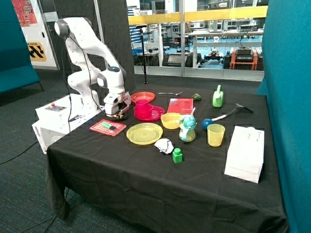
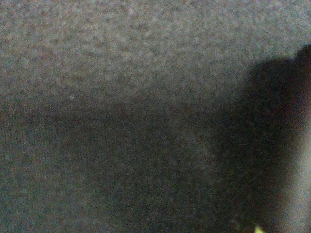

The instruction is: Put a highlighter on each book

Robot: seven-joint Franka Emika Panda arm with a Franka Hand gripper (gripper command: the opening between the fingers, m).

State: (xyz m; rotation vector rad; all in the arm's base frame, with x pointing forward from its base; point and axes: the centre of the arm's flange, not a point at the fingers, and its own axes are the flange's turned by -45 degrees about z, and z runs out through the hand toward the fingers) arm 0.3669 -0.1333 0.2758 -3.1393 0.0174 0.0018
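Observation:
Two flat red books lie on the black tablecloth. The near book point(image 1: 108, 128) sits by the table's edge nearest the robot base, with a small green and dark highlighter point(image 1: 110, 126) lying on its cover. The far book point(image 1: 180, 105) lies behind the yellow bowl, and I see nothing on it. My gripper point(image 1: 116, 114) is down at the cloth just behind the near book, beside the pink plate. The wrist view shows only the black cloth point(image 2: 121, 97) very close, a dark blurred shape point(image 2: 291, 145) at one edge and a tiny yellow speck point(image 2: 258, 229).
Around the gripper stand a pink plate with a pink cup point(image 1: 144, 108), an orange plate point(image 1: 142, 96) and a yellow plate point(image 1: 144, 133). Further along are a yellow bowl point(image 1: 171, 120), a sippy cup point(image 1: 187, 128), crumpled paper point(image 1: 164, 145), a green block point(image 1: 177, 155), a yellow cup point(image 1: 215, 135) and a white bag point(image 1: 245, 153).

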